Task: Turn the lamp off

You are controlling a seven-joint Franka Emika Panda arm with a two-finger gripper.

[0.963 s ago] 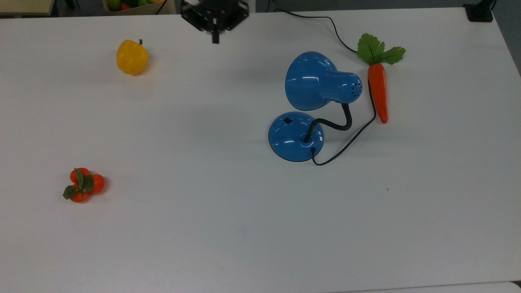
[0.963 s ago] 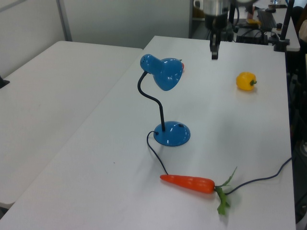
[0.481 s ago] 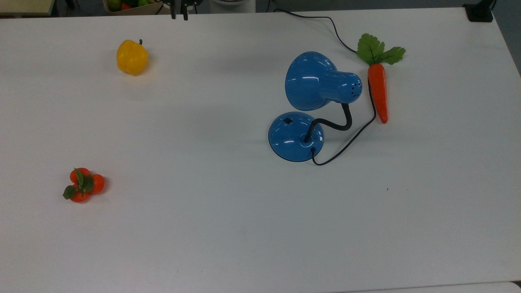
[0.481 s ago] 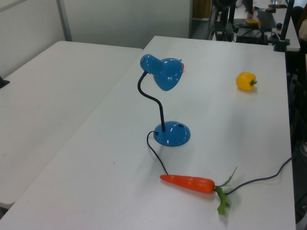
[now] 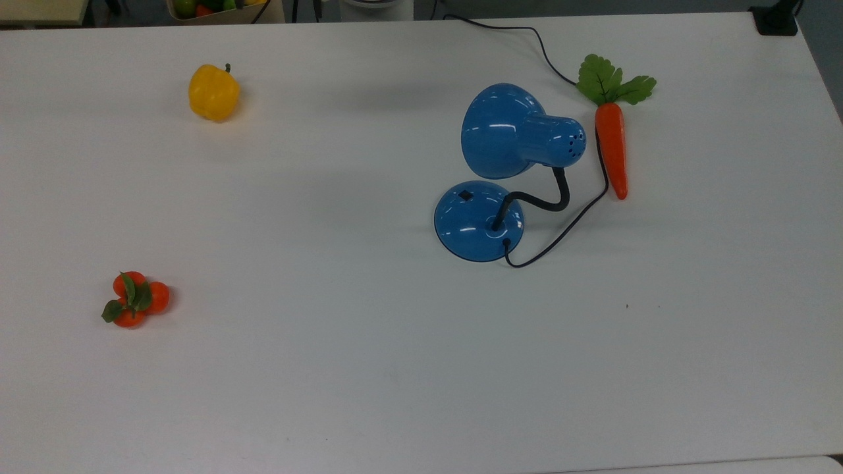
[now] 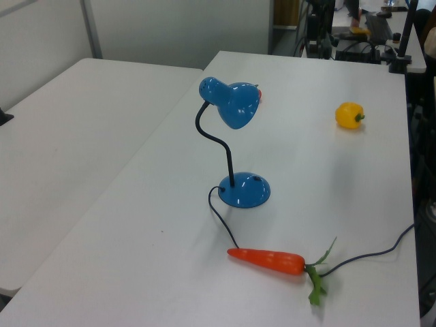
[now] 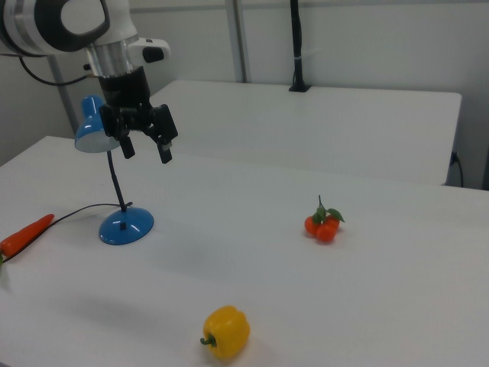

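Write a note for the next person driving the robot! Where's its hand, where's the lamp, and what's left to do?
Gripper: open, empty, raised above the table in the right view.
Lamp: upright on the table, cord running past the carrot. Switch on the base, on the top view's left side.
Pepper and tomatoes lie well away.
Done: cannot tell if the lamp is off.
Left: check it; press the switch if needed.

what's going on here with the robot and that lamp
A Franka arm's gripper hangs in the air with its jaws open and holding nothing, above the white table. The blue lamp stands untouched, its small black switch on the base. A carrot lies beside the lamp's cord, and a yellow pepper and a cluster of tomatoes sit apart from it.
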